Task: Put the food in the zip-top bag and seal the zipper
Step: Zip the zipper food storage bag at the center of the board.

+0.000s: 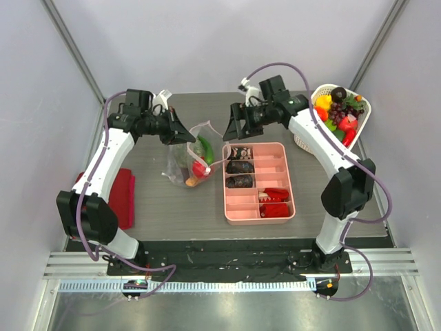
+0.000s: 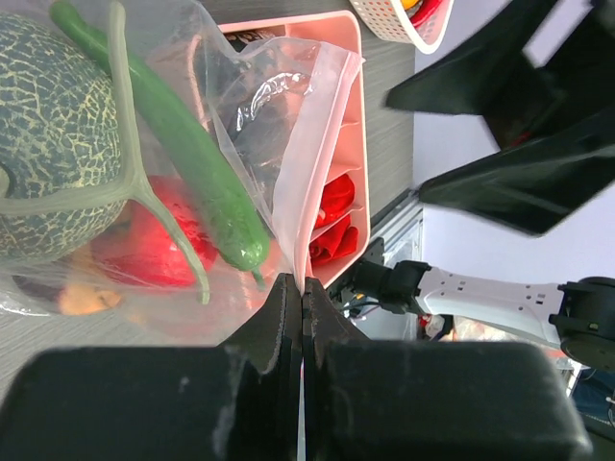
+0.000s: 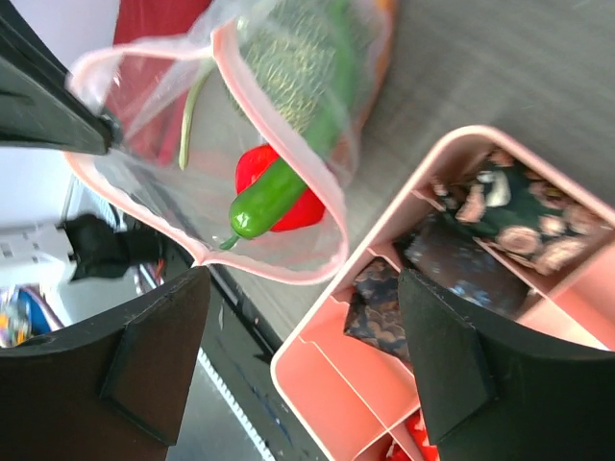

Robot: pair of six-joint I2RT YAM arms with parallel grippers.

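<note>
The zip-top bag (image 1: 187, 164) rests on the grey table, its mouth open toward the right. Inside are a netted melon (image 2: 48, 125), a green chili (image 2: 192, 163), a red bell pepper (image 2: 154, 245) and an orange piece (image 2: 82, 300). My left gripper (image 1: 189, 136) is shut on the bag's upper edge (image 2: 300, 283) and holds it up. The zipper strip (image 3: 279, 277) runs open around the mouth; no slider shows. My right gripper (image 1: 232, 127) is open and empty, hovering just right of the mouth (image 3: 306, 288). More food fills the white basket (image 1: 303, 141).
A pink compartment tray (image 1: 290, 186) with dark lumps and red pieces lies right of the bag, under my right gripper. A red folded cloth (image 1: 121, 196) lies at the left front. Walls close in on the table's left, right and back.
</note>
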